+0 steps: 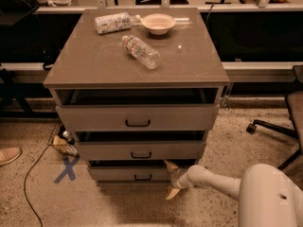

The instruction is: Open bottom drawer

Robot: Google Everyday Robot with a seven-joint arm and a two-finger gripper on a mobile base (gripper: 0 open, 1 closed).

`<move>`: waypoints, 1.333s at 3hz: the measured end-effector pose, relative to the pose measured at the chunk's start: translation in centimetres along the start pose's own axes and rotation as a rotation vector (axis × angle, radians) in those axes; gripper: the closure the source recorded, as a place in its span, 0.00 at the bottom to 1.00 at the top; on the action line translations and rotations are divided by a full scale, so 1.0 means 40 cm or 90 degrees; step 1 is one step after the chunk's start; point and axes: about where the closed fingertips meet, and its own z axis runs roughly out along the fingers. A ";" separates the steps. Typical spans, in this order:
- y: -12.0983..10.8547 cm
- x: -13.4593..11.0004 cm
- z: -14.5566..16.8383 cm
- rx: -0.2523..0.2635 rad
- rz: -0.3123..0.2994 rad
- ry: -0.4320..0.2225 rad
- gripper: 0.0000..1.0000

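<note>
The bottom drawer (123,173) is the lowest, shallowest grey-beige front of the cabinet, with a small black bar handle (142,177). A dark gap shows above its front. My gripper (171,179) is low at the drawer's right end, to the right of the handle, on the end of the white arm (213,181) that reaches in from the lower right. It is open and empty. One finger (169,165) points up at the drawer's top right corner and the other points down toward the floor.
The middle drawer (141,150) and the tall top drawer (137,117) sit above. On the cabinet top lie two plastic bottles (141,51) and a bowl (157,23). An office chair base (270,126) is at the right. A cable and a blue X mark (66,169) are on the floor at the left.
</note>
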 end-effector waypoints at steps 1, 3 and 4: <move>-0.017 0.019 0.038 0.004 0.005 0.033 0.00; 0.029 0.019 0.059 -0.023 0.013 0.051 0.41; 0.069 0.039 0.014 -0.029 0.031 0.065 0.64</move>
